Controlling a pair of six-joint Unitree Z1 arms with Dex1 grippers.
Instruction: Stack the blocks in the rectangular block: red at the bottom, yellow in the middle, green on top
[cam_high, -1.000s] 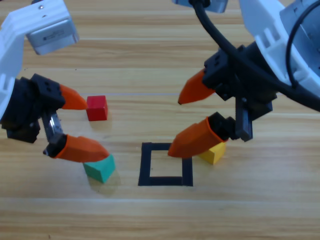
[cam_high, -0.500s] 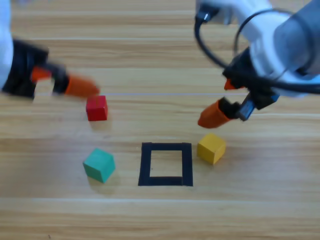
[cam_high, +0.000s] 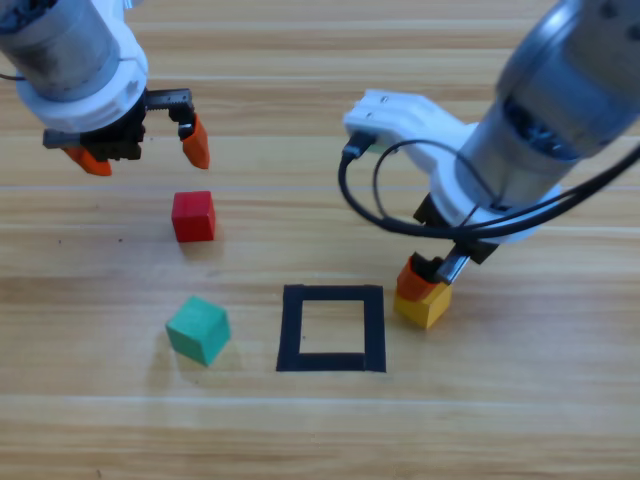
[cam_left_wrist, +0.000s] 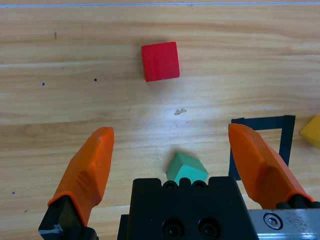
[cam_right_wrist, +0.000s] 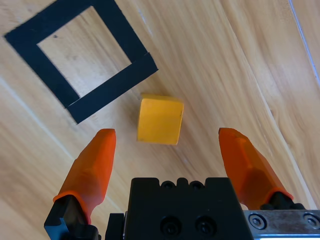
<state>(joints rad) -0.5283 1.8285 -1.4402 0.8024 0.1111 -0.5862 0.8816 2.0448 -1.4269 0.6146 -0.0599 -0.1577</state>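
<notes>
High view: yellow cube (cam_high: 424, 304) sits corner-on beside square frame (cam_high: 331, 328).

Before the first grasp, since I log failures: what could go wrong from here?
The right gripper, open over the yellow cube, might place it first, though the red cube belongs at the bottom. The yellow cube lies just outside the black frame and sits askew between the jaws, so closing may twist or nudge it.

High view: fixed overhead, angled down on table (cam_high: 300, 100), whole workspace in shot. Left wrist view: looks down along own fingers (cam_left_wrist: 90, 165), close over table. Right wrist view: same, closer. All three share black frame (cam_high: 331, 329) (cam_left_wrist: 260, 137) (cam_right_wrist: 80, 60).
</notes>
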